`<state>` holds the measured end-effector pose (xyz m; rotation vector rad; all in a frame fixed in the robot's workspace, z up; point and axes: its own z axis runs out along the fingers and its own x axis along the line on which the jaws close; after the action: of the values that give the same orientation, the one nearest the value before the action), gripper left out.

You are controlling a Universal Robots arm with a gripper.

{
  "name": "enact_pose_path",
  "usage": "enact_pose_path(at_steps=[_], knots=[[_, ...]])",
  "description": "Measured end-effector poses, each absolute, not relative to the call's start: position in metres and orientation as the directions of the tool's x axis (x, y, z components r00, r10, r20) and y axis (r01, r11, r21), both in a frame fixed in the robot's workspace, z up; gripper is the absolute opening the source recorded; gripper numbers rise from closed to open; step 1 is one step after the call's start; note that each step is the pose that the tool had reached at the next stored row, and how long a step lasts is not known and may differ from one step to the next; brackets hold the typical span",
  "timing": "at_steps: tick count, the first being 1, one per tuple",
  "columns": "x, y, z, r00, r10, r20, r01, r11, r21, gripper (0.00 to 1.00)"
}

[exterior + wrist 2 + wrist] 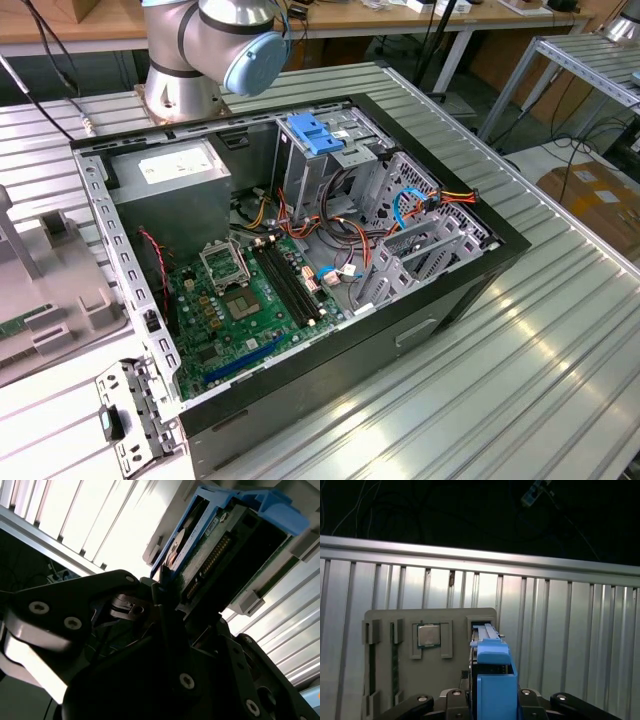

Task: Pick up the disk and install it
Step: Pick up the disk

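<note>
One flat grey-metal disk with blue plastic side rails (494, 677) is clamped edge-on in our black gripper (493, 702), over the grey plastic parts tray (385, 620). We judge it stiff, dense and shock-sensitive, best held by its rails.

A ribbed aluminium desk (560, 330) with long parallel grooves fills the foreground, and bright light gleams off its ridges. Behind it run light wooden benches (60, 25) on white metal legs. At the exterior view's right, a metal-framed table (600, 65) stands over a pale floor (535, 160) with a cardboard box (595, 200).
</note>
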<state>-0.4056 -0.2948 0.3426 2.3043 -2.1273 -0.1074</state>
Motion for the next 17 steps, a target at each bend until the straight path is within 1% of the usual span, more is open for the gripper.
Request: enact_pose_path(at_steps=[17], knots=[[-0.406, -0.295, 0.366, 0.078, -0.996, -0.048, -0.996, -0.081, 0.049, 0.37]])
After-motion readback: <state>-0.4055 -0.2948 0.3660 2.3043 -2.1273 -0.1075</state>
